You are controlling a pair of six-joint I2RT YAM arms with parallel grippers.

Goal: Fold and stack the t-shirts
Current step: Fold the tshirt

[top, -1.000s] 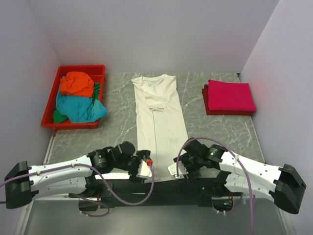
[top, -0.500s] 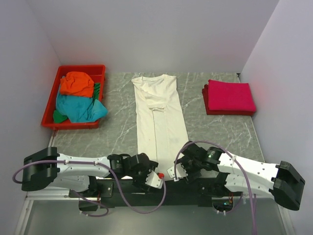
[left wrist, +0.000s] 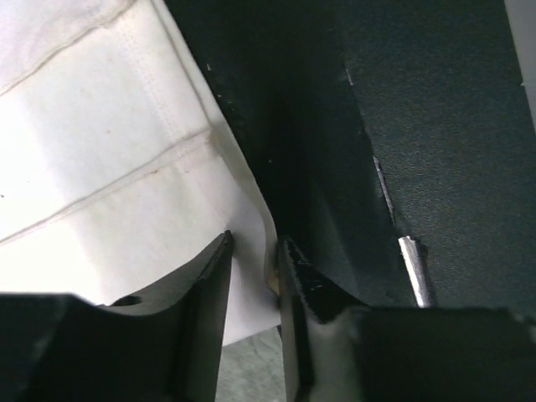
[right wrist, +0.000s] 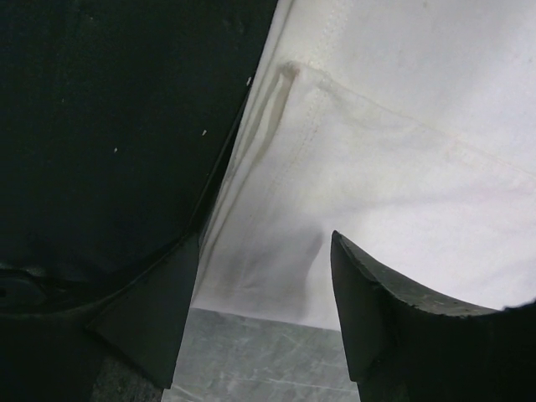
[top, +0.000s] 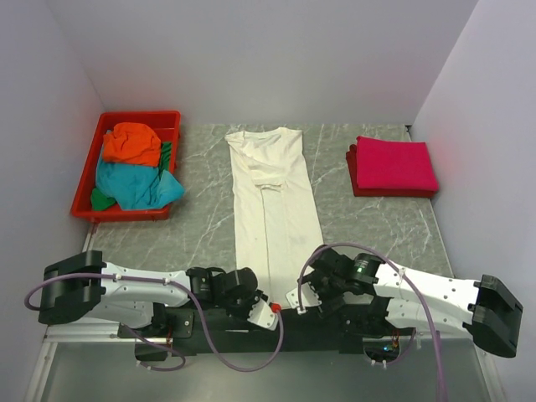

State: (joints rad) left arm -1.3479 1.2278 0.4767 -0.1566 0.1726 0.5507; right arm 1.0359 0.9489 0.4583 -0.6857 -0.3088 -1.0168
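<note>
The cream-white t-shirt [top: 272, 193] lies lengthwise down the middle of the table, sides folded in, its hem at the near edge. My left gripper [top: 266, 311] is at the hem's left corner. In the left wrist view [left wrist: 254, 251] its jaws stand narrow with the cloth corner [left wrist: 109, 151] between them and a slim gap left. My right gripper [top: 297, 297] is open at the hem's right corner [right wrist: 394, 142], fingers wide apart [right wrist: 264, 251] just above the cloth edge. A folded magenta-pink shirt [top: 392, 165] lies on a red one at the right.
A red tray [top: 138, 117] at the back left holds crumpled orange [top: 131, 142] and teal [top: 134, 184] shirts and a bit of green cloth [top: 102, 199]. The black arm mount [left wrist: 335, 126] lies right beside the hem. White walls close in three sides.
My left arm swung back and in, bringing its gripper down to the hem's left corner, and its jaws narrowed a lot. The right gripper shifted slightly toward the hem and stayed open.
</note>
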